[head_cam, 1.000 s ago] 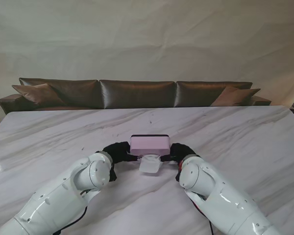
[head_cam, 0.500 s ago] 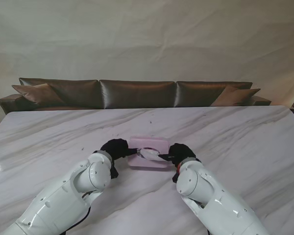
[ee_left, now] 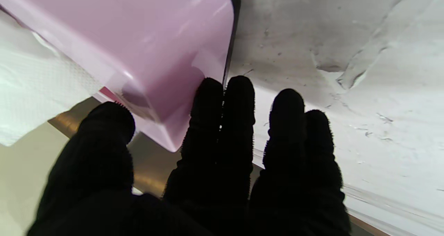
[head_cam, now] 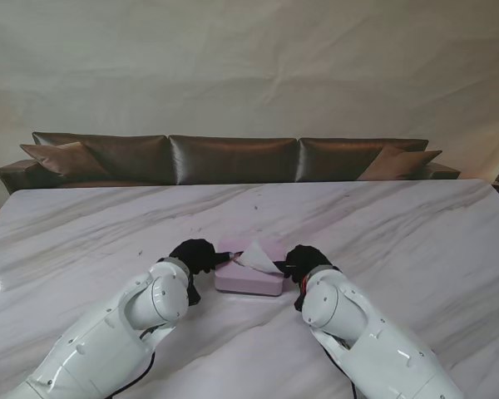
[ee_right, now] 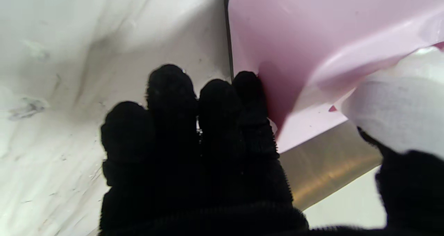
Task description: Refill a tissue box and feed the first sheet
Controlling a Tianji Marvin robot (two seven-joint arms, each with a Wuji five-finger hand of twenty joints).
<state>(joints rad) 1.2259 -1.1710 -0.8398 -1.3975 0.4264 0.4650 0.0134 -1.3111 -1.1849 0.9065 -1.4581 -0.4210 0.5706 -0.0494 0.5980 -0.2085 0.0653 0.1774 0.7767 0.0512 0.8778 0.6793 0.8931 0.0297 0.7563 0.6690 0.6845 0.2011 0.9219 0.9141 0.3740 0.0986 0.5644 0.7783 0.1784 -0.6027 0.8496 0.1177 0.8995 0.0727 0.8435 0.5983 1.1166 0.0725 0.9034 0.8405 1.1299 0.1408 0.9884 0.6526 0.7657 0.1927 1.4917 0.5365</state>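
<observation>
Pink tissue box, white sheet poking up, gripped by left hand and right hand.

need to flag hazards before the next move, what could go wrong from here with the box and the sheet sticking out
1. Both hands, left hand and right hand, press the ends of the pink tissue box; squeezing harder might make its smooth shell slip or tip.
2. The white sheet pokes out of the top near the right hand's thumb; a hasty pull could tear it or drag extra sheets.
3. The marble table looks slick, so the box might slide when released.
</observation>
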